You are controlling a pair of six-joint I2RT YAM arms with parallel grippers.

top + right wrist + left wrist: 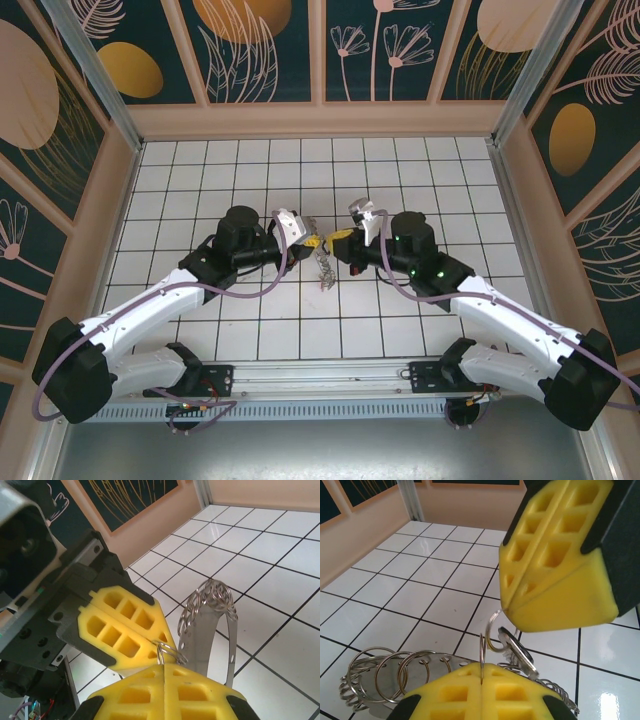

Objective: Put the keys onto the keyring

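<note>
My left gripper [482,669] is shut on a thin split ring [481,650] seen edge-on. Tip to tip with it, my right gripper [164,669] is shut on a second small ring [161,652], linked with the first. A silvery key [520,656] with a dark head hangs from that ring [491,626] under the right fingers [555,580]. The keyring [207,630], a flat grey metal band with holes and several split rings, hangs below the two grippers [324,266]. From above, the left gripper [309,241] and the right gripper [340,238] meet over the table's middle. No red-headed key shows.
White tiled floor [250,320] lies all round the grippers. Peach walls [320,120] with dark flower panels close the back and sides. A metal rail [320,385] runs along the near edge by the arm bases. Purple cables [260,292] run along both arms.
</note>
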